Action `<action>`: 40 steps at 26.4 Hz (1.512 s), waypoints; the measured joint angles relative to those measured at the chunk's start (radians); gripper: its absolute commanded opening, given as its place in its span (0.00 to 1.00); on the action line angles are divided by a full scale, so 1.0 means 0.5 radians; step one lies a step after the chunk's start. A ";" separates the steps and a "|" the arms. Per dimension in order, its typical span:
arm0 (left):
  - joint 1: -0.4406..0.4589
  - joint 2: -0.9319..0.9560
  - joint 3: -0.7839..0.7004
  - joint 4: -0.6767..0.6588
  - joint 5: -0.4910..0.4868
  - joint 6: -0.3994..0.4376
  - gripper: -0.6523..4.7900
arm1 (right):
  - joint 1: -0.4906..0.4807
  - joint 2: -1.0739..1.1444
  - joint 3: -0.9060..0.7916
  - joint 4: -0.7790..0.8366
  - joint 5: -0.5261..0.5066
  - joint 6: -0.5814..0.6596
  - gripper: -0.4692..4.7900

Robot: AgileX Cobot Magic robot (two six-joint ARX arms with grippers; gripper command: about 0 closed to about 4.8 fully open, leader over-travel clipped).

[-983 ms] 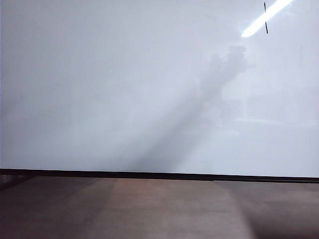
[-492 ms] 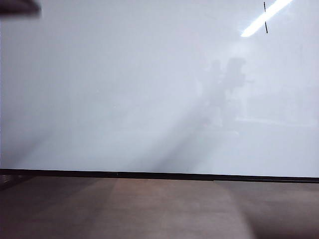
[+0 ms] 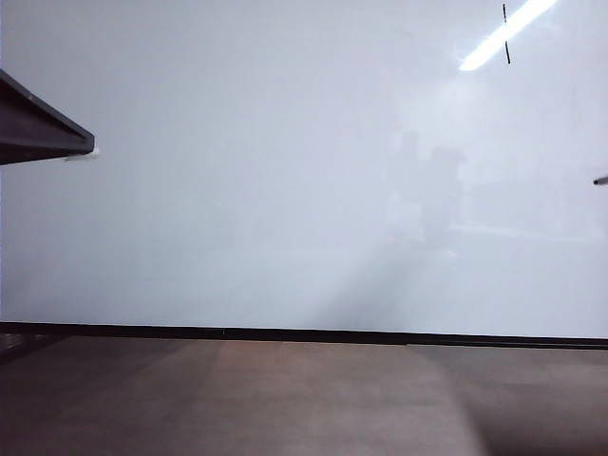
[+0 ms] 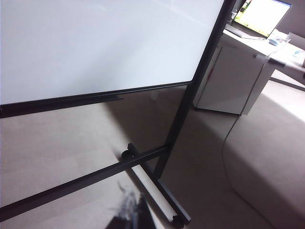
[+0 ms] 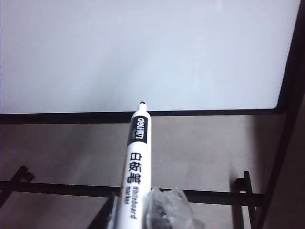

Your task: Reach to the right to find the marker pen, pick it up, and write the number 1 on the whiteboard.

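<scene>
Already a short black number 1 (image 3: 506, 34) is seen high on the whiteboard (image 3: 285, 171), crossing a bright light reflection (image 3: 503, 36). The marker pen (image 5: 135, 167) is pinched by the right gripper (image 5: 138, 210), uncapped tip aimed at the board's lower edge and clear of it. The left gripper (image 4: 128, 214) is barely in view, above the stand's bar (image 4: 95, 174); its opening cannot be told. Writing is judged done; the next move would call for drawing back without touching the board.

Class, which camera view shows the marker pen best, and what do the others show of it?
The right wrist view: the marker pen fills the centre, label and tip clear, held in the right tool. The exterior view shows at most a tiny dark tip at its right edge; the left wrist view shows none.
</scene>
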 measured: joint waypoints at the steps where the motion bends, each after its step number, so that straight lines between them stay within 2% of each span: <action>1: 0.000 0.000 -0.009 0.002 0.000 -0.003 0.11 | 0.017 -0.024 -0.030 0.002 0.022 0.002 0.08; 6: 0.000 0.000 -0.130 0.027 0.015 -0.014 0.11 | 0.079 -0.188 -0.170 -0.050 0.030 0.002 0.08; 9: -0.001 0.000 -0.188 0.013 0.046 -0.078 0.11 | 0.119 -0.287 -0.179 -0.108 0.035 0.002 0.08; 14: -0.001 0.001 -0.188 -0.014 0.042 -0.089 0.11 | 0.137 -0.330 -0.200 -0.235 0.171 0.003 0.08; 24: 0.023 -0.082 -0.188 -0.052 0.043 -0.089 0.11 | 0.199 -0.352 -0.207 -0.205 0.117 0.094 0.08; 25: 0.082 -0.146 -0.188 -0.067 0.082 -0.089 0.11 | 0.198 -0.356 -0.207 -0.205 0.117 0.094 0.08; 28: 0.478 -0.439 -0.188 -0.109 0.259 -0.089 0.11 | 0.199 -0.356 -0.207 -0.204 0.116 0.094 0.08; 32: 1.071 -0.679 -0.187 -0.111 0.273 -0.089 0.11 | 0.190 -0.356 -0.207 -0.204 0.116 0.094 0.08; 35: 1.420 -0.690 -0.187 -0.117 0.271 -0.089 0.11 | 0.185 -0.356 -0.207 -0.204 0.115 0.094 0.08; 38: 1.584 -0.694 -0.187 -0.118 0.261 -0.090 0.11 | 0.143 -0.356 -0.207 -0.204 0.114 0.094 0.08; 40: 1.603 -0.694 -0.188 -0.118 0.259 -0.090 0.11 | 0.043 -0.356 -0.207 -0.204 0.117 0.094 0.08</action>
